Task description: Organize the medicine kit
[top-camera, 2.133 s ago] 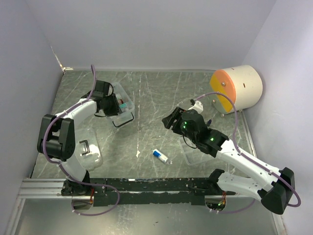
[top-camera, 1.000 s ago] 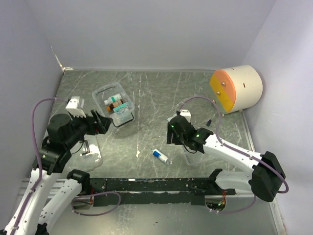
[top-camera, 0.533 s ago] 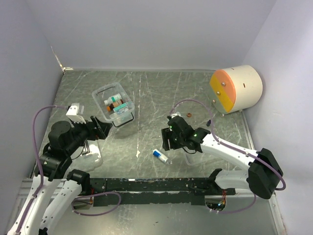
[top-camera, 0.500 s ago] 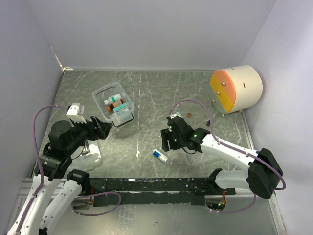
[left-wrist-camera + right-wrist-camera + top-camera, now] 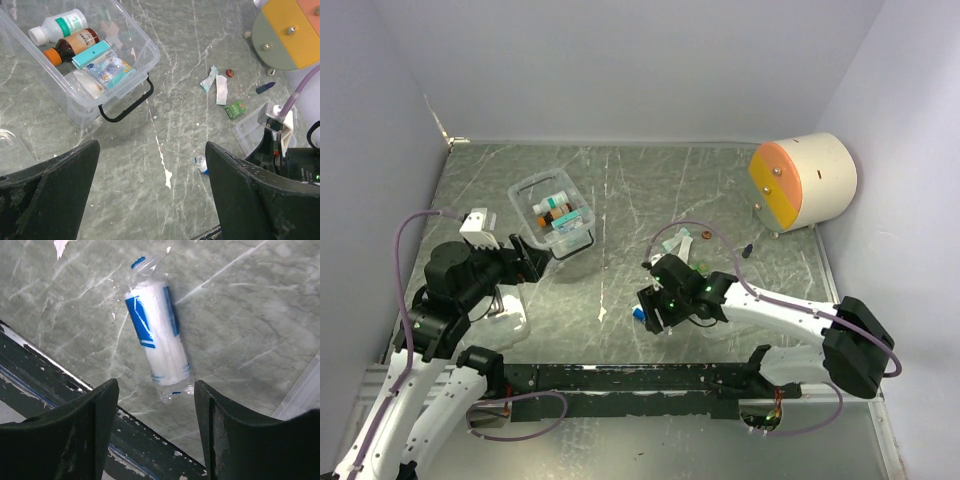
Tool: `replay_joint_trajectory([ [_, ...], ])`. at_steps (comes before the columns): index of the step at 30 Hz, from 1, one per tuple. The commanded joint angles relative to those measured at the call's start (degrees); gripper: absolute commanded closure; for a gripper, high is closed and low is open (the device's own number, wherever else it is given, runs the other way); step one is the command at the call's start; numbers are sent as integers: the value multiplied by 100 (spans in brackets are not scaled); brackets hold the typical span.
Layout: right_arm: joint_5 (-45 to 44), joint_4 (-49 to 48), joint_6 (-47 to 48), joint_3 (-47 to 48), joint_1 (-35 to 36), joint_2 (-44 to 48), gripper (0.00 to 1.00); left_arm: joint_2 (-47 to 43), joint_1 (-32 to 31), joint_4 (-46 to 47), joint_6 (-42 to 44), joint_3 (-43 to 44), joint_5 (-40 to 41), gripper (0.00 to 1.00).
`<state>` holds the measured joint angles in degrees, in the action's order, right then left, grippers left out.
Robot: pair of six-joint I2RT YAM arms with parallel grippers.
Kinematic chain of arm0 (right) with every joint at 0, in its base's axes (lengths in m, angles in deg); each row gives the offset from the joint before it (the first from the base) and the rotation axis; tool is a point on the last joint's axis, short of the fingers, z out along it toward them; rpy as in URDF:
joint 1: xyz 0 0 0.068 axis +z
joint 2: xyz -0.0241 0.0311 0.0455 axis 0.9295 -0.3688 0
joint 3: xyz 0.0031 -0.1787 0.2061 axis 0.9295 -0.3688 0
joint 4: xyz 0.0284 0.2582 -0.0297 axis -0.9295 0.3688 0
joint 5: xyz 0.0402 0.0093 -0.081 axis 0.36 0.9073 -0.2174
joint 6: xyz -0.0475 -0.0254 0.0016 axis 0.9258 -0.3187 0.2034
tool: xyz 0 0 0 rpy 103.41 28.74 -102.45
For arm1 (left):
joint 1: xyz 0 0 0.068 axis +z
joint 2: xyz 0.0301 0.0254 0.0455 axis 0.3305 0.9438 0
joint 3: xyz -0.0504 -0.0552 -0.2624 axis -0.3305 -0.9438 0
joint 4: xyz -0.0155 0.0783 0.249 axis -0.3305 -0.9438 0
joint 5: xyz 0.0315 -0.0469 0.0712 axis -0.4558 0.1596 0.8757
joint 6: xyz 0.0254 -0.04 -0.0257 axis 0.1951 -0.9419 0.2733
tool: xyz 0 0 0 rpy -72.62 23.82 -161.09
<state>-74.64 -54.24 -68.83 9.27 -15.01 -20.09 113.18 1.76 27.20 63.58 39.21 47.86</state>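
The medicine kit (image 5: 523, 189) is a clear box at the back left, open, with a black latch (image 5: 127, 105) on its near side. Inside it lie a white bottle (image 5: 57, 25), a brown bottle (image 5: 72, 44), a teal carton (image 5: 91, 54) and packets. My left gripper (image 5: 535, 258) (image 5: 151, 150) hangs open in front of the box, holding nothing. A white-and-blue wrapped roll (image 5: 157, 345) (image 5: 201, 164) lies near the front rail. My right gripper (image 5: 650, 308) (image 5: 155, 390) is open just over it, its jaws on either side of the roll's near end.
A cream-and-orange cylinder (image 5: 805, 180) stands at the back right. Sachets (image 5: 216, 86), a green packet (image 5: 235, 109), a red cap (image 5: 229, 73) and a dark blue piece (image 5: 265, 88) lie mid-table. A clear tray insert (image 5: 247, 129) sits by the right arm. The lid (image 5: 512, 312) lies under the left arm.
My right gripper has moved left and toward the front rail, coming down over the wrapped roll. The left arm has risen away from the box and opened wide.
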Motion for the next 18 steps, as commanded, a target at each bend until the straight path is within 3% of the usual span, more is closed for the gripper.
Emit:
replay_joint_trajectory([
  [1, -55, -62, 200, -72, 162, -163, 39, -107, -21, 137, -112, 82, 175, 1],
  [8, -533, -44, 256, 111, 309, -758, 51, -32, -21, 244, -116, 35, -42, 1],
  [18, -757, -583, 240, 183, 352, -1138, 58, 111, -21, 394, -5, -38, -351, 0],
])
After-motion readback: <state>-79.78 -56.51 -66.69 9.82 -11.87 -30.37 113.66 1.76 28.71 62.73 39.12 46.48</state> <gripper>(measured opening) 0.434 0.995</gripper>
